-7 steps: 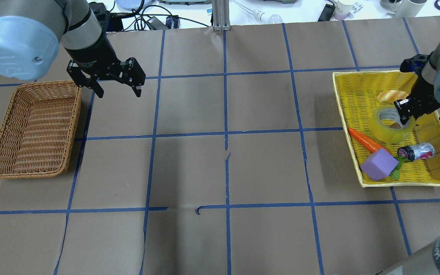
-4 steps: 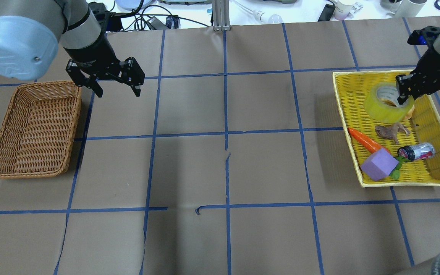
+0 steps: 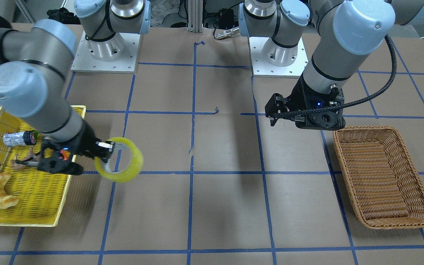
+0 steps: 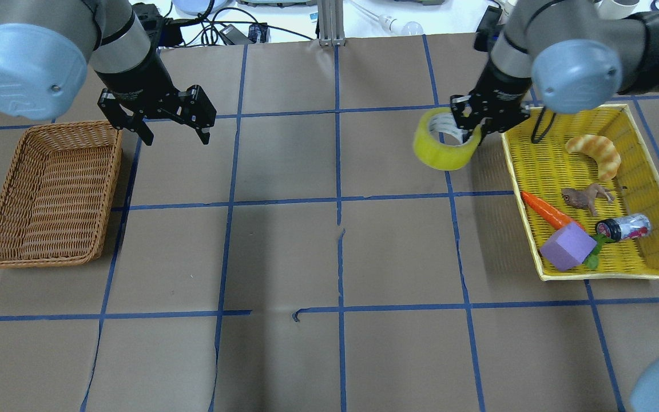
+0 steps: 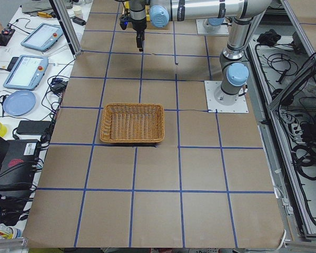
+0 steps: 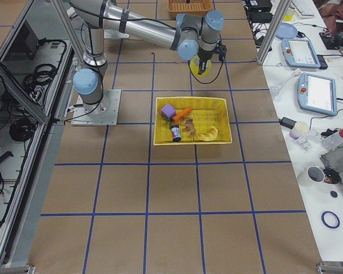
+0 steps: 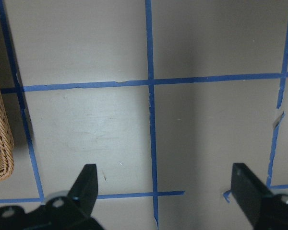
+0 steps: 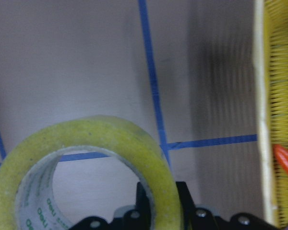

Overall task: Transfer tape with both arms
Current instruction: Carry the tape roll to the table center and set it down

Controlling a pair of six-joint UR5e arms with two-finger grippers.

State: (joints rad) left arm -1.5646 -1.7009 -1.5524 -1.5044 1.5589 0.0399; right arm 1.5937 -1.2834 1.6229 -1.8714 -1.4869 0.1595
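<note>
The yellow-green tape roll (image 4: 441,153) hangs in the air just left of the yellow tray (image 4: 615,276), above the brown table. My right gripper (image 4: 467,129) is shut on the roll's wall, one finger inside the ring and one outside. The roll also shows in the front view (image 3: 134,163), the right wrist view (image 8: 86,139) and the right side view (image 6: 200,65). My left gripper (image 4: 178,137) is open and empty, hovering right of the wicker basket's (image 4: 38,262) far corner. In the left wrist view, the left gripper (image 7: 165,184) has only bare table between its fingers.
The yellow tray holds a croissant (image 4: 595,151), a brown animal figure (image 4: 584,197), a carrot (image 4: 547,210), a purple cube (image 4: 568,247) and a small bottle (image 4: 624,226). The wicker basket is empty. Blue tape lines grid the brown table.
My right gripper lifted the tape out of the yellow tray and carried it left past the tray's rim. The left gripper has stayed almost still and open.
</note>
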